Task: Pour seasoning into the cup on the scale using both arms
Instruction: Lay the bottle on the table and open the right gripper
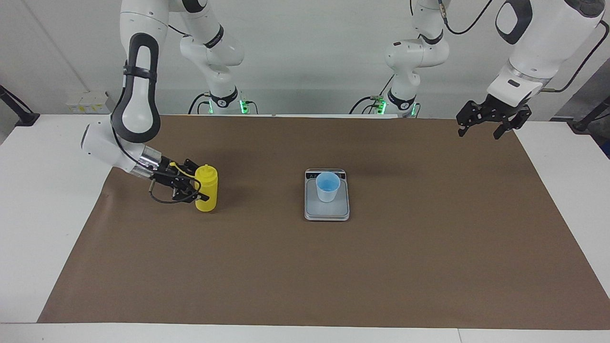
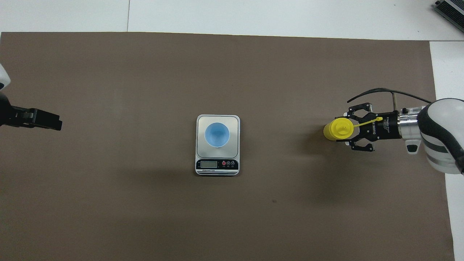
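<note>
The yellow seasoning bottle (image 1: 207, 188) stands upright on the brown mat toward the right arm's end of the table. It also shows in the overhead view (image 2: 338, 129). My right gripper (image 1: 194, 186) slants down at the bottle, one finger on each side, opening around it, and the yellow cap strap lies over the gripper (image 2: 348, 129). The light-blue cup (image 1: 328, 186) stands upright on the silver-grey scale (image 1: 327, 213) at the middle of the mat; cup (image 2: 217, 135) and scale (image 2: 217, 168) also show from overhead. My left gripper (image 1: 480, 128) hangs open and empty, raised over the mat's edge at the left arm's end (image 2: 54, 123).
The brown mat (image 1: 429, 247) covers most of the white table (image 1: 38, 228). The scale's display strip faces the robots. A white socket box (image 1: 88, 102) sits at the table's edge near the right arm's base.
</note>
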Controlling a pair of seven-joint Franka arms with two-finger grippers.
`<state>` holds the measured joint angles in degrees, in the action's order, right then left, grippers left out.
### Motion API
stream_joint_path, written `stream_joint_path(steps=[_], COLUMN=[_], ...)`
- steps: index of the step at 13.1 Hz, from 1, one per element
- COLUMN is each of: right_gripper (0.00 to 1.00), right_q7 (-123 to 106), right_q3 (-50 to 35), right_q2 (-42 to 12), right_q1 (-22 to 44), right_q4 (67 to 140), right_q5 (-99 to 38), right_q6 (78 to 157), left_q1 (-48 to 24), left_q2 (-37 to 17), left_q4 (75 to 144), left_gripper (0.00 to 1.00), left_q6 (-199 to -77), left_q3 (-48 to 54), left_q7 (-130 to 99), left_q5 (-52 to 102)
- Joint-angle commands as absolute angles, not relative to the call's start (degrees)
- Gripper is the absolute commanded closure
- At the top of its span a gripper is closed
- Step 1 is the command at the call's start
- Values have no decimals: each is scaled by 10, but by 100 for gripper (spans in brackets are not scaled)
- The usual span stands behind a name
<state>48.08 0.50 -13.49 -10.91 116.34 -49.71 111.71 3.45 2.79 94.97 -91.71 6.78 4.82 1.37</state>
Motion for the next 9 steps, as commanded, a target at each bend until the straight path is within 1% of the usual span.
stream_joint_path(steps=[1, 5, 7, 9], right_gripper=[0, 0, 0, 0], right_q7=[459, 456, 440, 399], right_q3=[3, 5, 4, 5], right_q2=[-125, -125, -125, -125], right_q1=[-121, -124, -151, -163], right_q4=[1171, 1169, 1168, 1162], right_q5=[-510, -477, -434, -406], right_q6=[1125, 1171, 1191, 1202], left_q1=[41, 42, 41, 41], left_q2=[41, 41, 41, 41], left_q4=[964, 964, 964, 964], left_gripper=[0, 0, 0, 0], left_q6=[-919, -919, -919, -919], left_q3=[70, 70, 70, 70], left_q7=[46, 46, 46, 46], left_q5=[20, 20, 20, 20])
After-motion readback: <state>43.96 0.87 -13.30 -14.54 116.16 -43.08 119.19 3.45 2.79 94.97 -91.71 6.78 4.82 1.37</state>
